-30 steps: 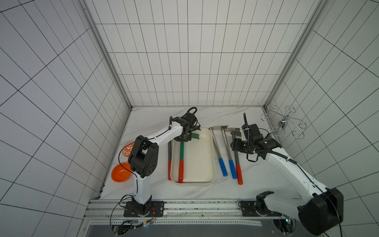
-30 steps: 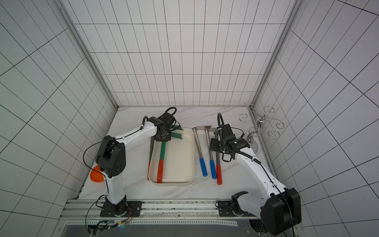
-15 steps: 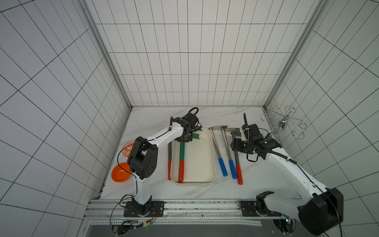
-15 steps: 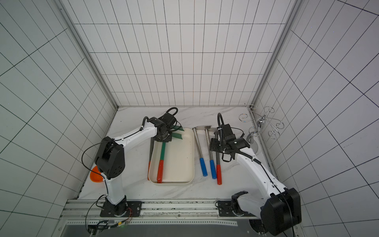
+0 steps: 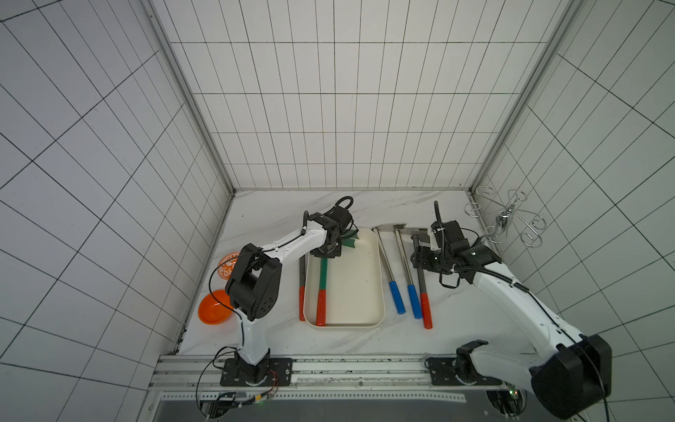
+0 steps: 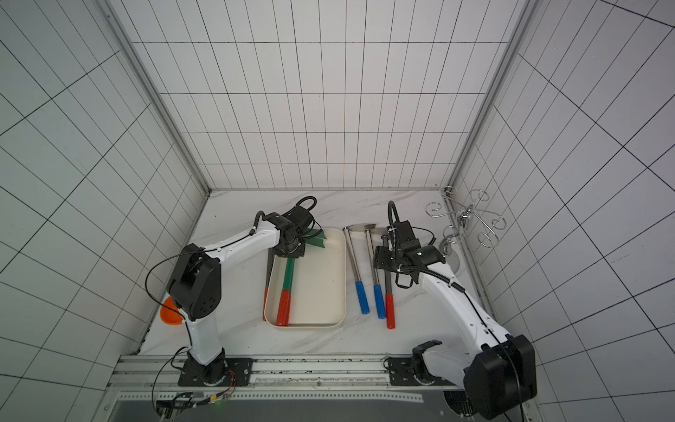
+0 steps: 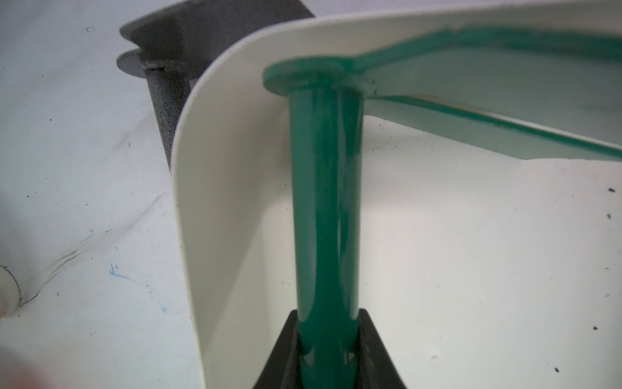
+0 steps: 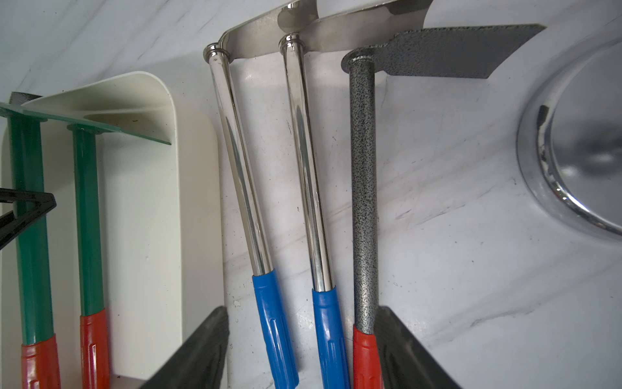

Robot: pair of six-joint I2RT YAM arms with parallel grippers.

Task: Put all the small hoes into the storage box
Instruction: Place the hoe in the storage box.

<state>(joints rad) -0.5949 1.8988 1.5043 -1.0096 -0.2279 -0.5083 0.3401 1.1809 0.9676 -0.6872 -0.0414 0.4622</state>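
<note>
The left jaws are pinched on the shaft of the small green hoe (image 7: 324, 202), close below its blade. The black fingers (image 7: 279, 357) press the green tube from both sides. The hoe is inside the storage box (image 5: 356, 285), along its left wall. Its blade is at the far left corner and its red grip reaches the near wall. Whether it rests on the floor of the box or is held just above it, I cannot tell. A second green hoe (image 8: 87, 219) lies in the box just beside it and parallel, and the two blades overlap at the far end.

The right jaws stand spread and hold nothing, above the desk (image 5: 277, 219) to the right of the box. In the right wrist view the grips of three hoes show between them: two chrome hoes with blue grips (image 8: 242, 168) (image 8: 306, 168) and a speckled grey hoe (image 8: 363, 202) with a red grip. All three lie side by side on the desk, blades toward the far end.

Another grey hoe (image 5: 302, 270) lies on the desk outside the box, just beside its left wall. An orange bowl (image 5: 215, 307) sits at the desk's left edge, with a patterned orange disc (image 5: 229, 265) beyond it. A chrome wire rack (image 5: 506, 219) stands at the far right corner.
</note>
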